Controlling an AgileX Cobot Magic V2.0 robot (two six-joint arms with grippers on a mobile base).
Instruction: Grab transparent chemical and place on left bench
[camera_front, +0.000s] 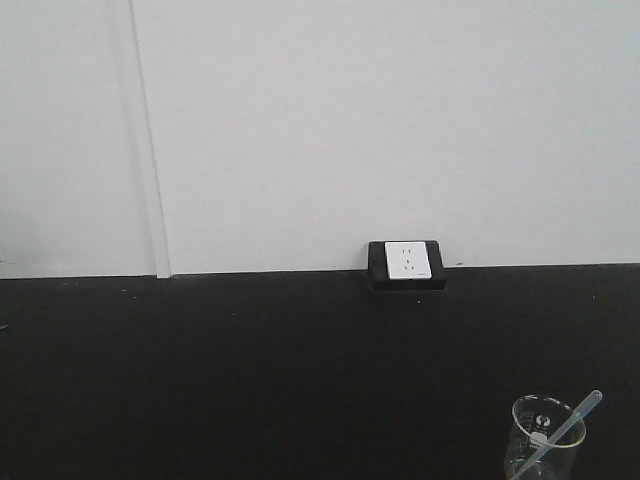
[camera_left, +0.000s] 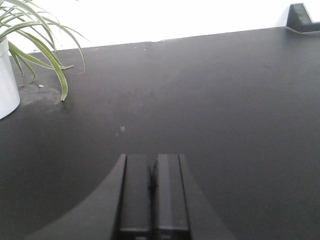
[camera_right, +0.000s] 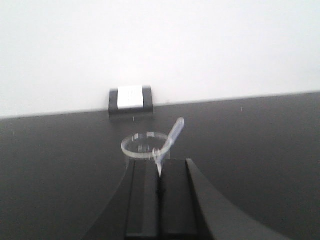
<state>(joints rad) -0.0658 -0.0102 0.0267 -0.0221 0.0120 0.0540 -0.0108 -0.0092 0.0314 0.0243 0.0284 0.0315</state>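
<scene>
The transparent chemical, a clear dropper pipette (camera_front: 572, 420), stands slanted in a glass beaker (camera_front: 523, 445) at the lower right of the front view, bulb end up and to the right. In the right wrist view the pipette (camera_right: 172, 134) leans over the beaker's rim (camera_right: 135, 142) just ahead of my right gripper (camera_right: 159, 167). That gripper is shut, and its fingertips hide the lower stem. My left gripper (camera_left: 151, 162) is shut and empty, low over bare black worktop. The left side of the bench is in view.
A black worktop (camera_front: 250, 370) runs along a white wall, with a white wall socket (camera_front: 406, 261) in a black box at its back edge. A potted plant (camera_left: 40, 40) in a white pot (camera_left: 6, 85) stands far left of the left gripper.
</scene>
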